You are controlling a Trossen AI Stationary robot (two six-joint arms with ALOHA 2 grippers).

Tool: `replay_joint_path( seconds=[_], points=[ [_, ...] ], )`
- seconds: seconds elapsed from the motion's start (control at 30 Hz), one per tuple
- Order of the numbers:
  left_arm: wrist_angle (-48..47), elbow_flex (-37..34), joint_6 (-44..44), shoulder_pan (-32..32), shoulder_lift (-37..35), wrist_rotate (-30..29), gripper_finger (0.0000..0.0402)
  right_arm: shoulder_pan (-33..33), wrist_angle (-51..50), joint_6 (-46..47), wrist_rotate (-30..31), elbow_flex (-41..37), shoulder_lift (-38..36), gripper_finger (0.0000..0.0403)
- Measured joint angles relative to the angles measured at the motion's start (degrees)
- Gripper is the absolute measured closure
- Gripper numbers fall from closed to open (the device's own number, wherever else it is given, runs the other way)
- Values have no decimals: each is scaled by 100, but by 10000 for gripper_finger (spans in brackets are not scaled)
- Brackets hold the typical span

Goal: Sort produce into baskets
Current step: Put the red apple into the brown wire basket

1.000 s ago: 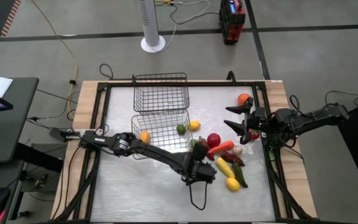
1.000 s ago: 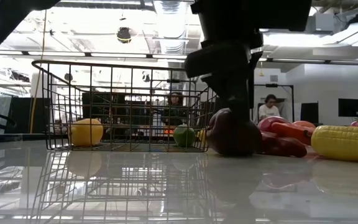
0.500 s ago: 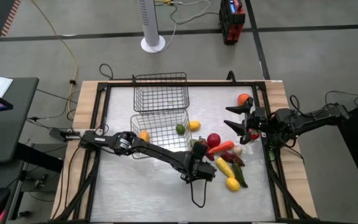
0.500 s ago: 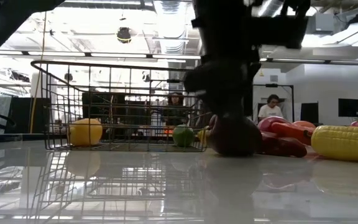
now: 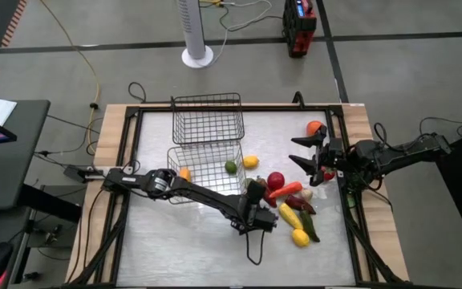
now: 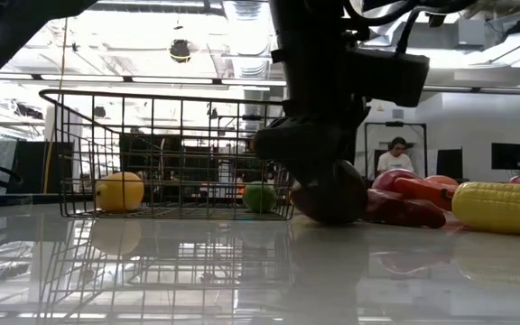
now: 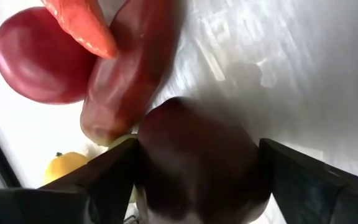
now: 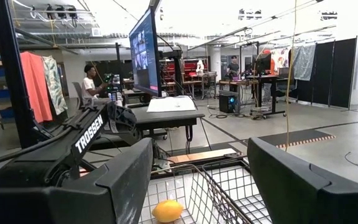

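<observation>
My left gripper (image 5: 254, 210) (image 7: 197, 155) stands over the produce pile, shut on a dark maroon round fruit (image 6: 332, 194) (image 7: 197, 168). Beside that fruit lie a long dark red chili (image 7: 129, 68), a red apple (image 7: 36, 59) and a carrot (image 7: 82, 25). The near wire basket (image 5: 207, 170) holds an orange-yellow fruit (image 5: 186, 175) and a lime (image 5: 230, 166). The far basket (image 5: 207, 116) stands behind it. My right gripper (image 5: 306, 152) hovers open and empty at the table's right side. My left gripper pinches the dark round fruit by two opposite sides (image 7: 143, 163) between its two fingers. The fingers (image 7: 107, 177) come from above and point down. The fruit's underside (image 6: 332, 220) is at the table surface; I cannot tell whether it is lifted clear.
A lemon (image 5: 251, 161) lies just right of the near basket. Corn (image 5: 289, 215), a lemon (image 5: 300, 238) and a dark green chili (image 5: 311, 229) lie toward the near right. An orange (image 5: 315, 127) sits by my right gripper. People sit in the room behind the table.
My left gripper has shifted a little toward the table's left edge with the dark round fruit, which has gone along with it. The near basket, with its two fruits, has slid slightly left too.
</observation>
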Motion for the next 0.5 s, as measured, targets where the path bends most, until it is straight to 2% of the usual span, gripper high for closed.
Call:
replay_joint_path(
  seconds=[0.13,0.3,0.5],
  points=[
    [-68,0,8,-2,2,-5,130,2,0,0,0,0,1,111],
    [-102,19,116,-23,19,-178,134,2,0,0,0,0,2,111],
    [-124,536,242,-135,31,-350,136,1,-3,0,0,0,2,111]
  ],
)
